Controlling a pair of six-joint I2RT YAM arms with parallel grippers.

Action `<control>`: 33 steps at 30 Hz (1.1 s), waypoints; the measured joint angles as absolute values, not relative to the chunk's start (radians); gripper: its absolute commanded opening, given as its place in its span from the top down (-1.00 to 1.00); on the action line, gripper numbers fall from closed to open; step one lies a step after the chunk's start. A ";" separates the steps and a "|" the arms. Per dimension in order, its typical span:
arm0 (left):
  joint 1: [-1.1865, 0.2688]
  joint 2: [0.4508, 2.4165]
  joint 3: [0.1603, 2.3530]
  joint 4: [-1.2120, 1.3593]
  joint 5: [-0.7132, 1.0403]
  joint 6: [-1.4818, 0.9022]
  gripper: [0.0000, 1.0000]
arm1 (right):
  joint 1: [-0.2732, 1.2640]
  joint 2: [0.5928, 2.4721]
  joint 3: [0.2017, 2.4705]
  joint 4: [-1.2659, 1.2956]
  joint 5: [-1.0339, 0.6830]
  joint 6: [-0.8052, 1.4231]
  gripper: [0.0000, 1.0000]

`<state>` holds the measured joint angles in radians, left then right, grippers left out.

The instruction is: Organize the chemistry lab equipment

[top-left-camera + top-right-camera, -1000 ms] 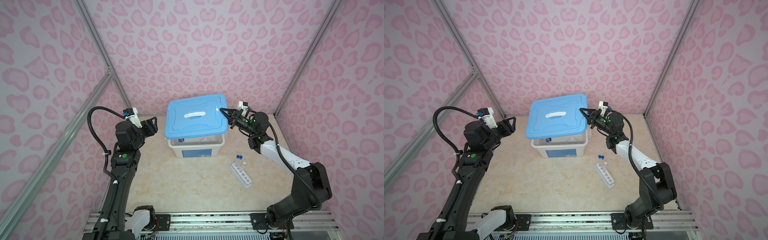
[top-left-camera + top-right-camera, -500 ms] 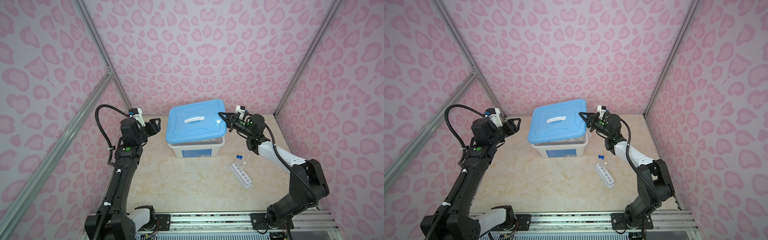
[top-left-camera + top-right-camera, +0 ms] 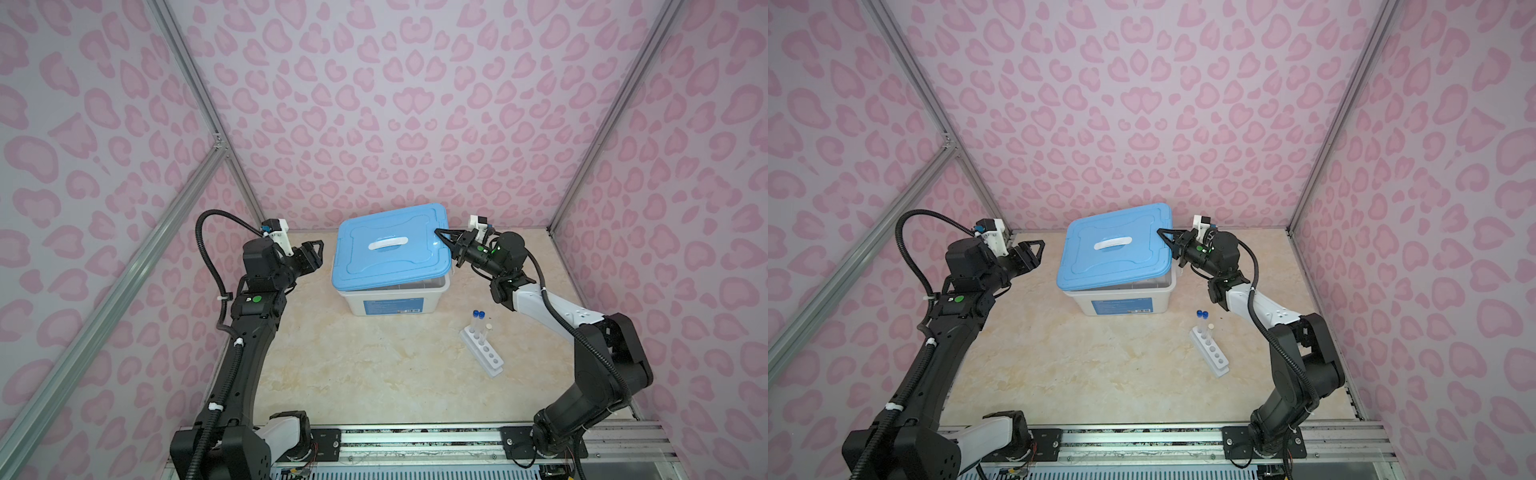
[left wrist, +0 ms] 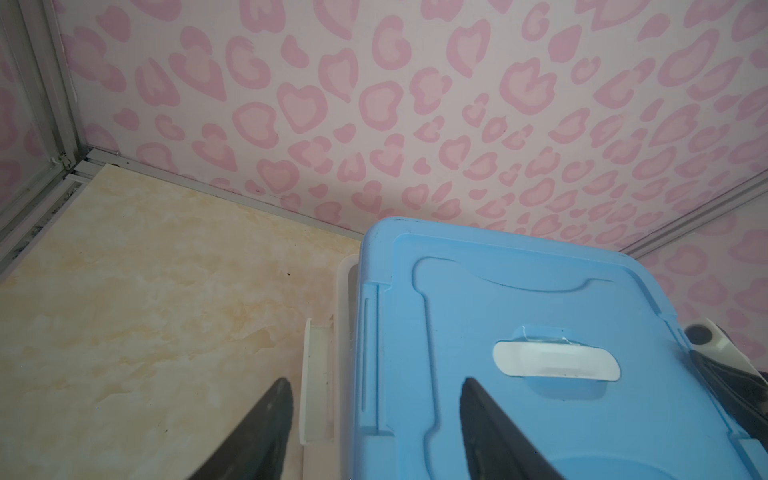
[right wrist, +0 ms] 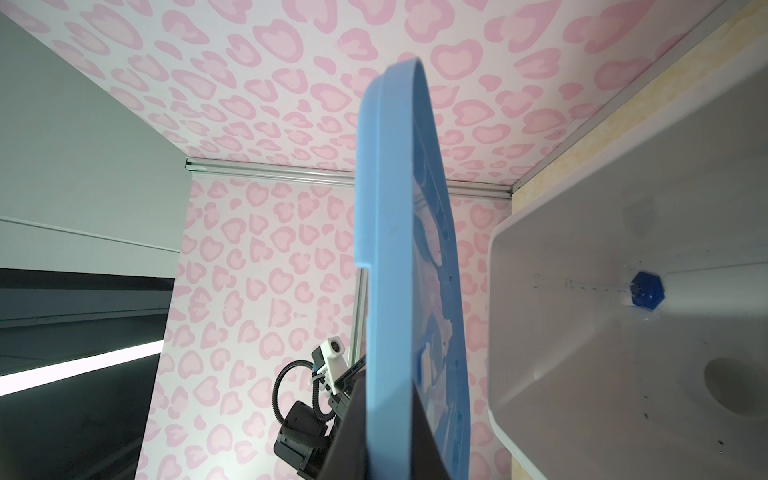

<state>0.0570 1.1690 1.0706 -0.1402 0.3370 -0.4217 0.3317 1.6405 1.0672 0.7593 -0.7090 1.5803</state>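
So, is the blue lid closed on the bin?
No, the right tool holds the blue lid by its edge, raised off the white bin.

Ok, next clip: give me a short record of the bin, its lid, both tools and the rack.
right tool: shut on right edge of blue lid
blue lid: raised, tilted over white bin
left tool: open, beside the lid's left edge, gripping nothing
white bin: blue-based cylinder inside
rack: on table, right of bin; two blue-capped tubes upright at its far end, pale-capped tube beside them
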 measured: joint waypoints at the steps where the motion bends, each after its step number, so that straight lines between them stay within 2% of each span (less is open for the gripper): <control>1: 0.057 1.168 1.071 -0.140 0.338 -0.418 -0.32 | 0.332 1.644 1.065 0.760 -0.708 1.581 1.00; 33: 0.056 1.156 1.064 -0.147 0.362 -0.398 -0.32 | 0.318 1.711 1.017 0.817 -0.715 1.586 1.00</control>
<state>0.0559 1.1564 1.0641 -0.1474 0.3622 -0.3981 0.3176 1.7111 1.0168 0.8169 -0.7151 1.5860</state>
